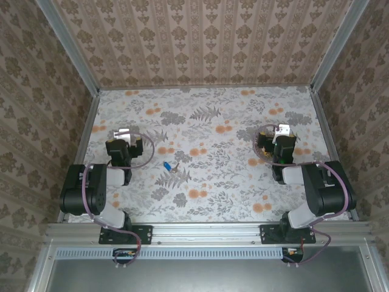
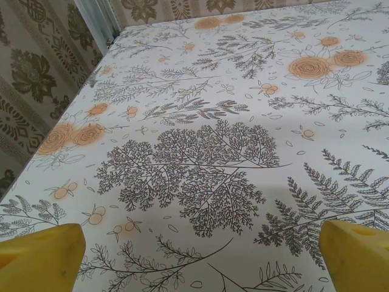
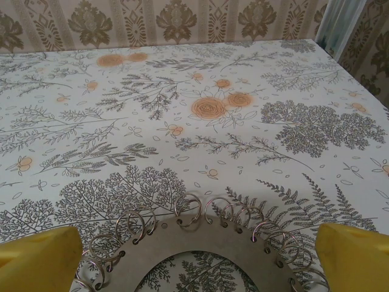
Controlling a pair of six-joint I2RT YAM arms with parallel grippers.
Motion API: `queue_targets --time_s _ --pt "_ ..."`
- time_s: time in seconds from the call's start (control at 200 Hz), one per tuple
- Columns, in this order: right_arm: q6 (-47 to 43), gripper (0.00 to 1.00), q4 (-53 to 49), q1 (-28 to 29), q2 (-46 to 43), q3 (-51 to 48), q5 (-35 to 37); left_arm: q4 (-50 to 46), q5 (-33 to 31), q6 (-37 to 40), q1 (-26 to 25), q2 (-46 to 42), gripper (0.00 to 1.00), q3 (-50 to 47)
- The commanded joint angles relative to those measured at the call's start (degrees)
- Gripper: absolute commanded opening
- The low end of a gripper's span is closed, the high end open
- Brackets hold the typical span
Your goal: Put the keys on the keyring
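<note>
Top external: both arms folded back low over table [image 1: 213, 115], L tool [image 1: 124, 134] & R tool [image 1: 280, 130] spread wide.

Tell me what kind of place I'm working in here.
Most likely a purpose-built robot test booth, not a lived-in room: wallpaper panels on three sides set in an aluminium frame, a floral-print table cover, and the left arm and right arm bolted to a rail at the near edge.

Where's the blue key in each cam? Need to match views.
Top external: blue key on the floral cloth, right of the left gripper.
Left wrist: left gripper's open yellow fingertips over cloth.
Right wrist: right gripper open above a ring-lined grey arc.
Shared landmark: the floral cloth.
</note>
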Motion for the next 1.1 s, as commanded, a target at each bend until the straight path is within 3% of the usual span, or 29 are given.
queue_targets --time_s 0.0,0.705,0.82,0.905,1.03,1.07,1.095 --pt "0.8 1.00 1.4 0.2 0.1 -0.2 0.7 0.7 1.2 -1.2 0.5 -0.2 1.00 1.2" --pt "0.7 1.00 1.4 0.2 0.1 -0.2 0.9 0.5 2.2 -1.4 1.1 -0.3 1.00 1.3" --pt "0.9 1.00 0.8 1.1 -1.0 -0.3 4.2 -2.6 0.6 -1.3 0.8 -2.5 1.00 2.3" --pt "-1.1 1.00 0.9 2.5 -1.8 -0.5 3.6 -16.1 -4.1 -1.1 -1.4 -9.4 1.00 6.3" --pt "-3.0 1.00 5.3 4.0 -3.9 -3.1 6.6 -25.6 -12.4 1.9 -11.4 -18.8 1.00 8.6" --pt "-4.7 1.00 -2.8 7.3 -8.3 -0.4 15.1 -28.4 -12.6 2.0 -14.6 -21.4 1.00 9.7" --pt "-5.6 1.00 -11.1 8.5 -11.9 2.6 15.4 -30.4 -12.1 1.8 -16.4 -22.5 1.00 10.5"
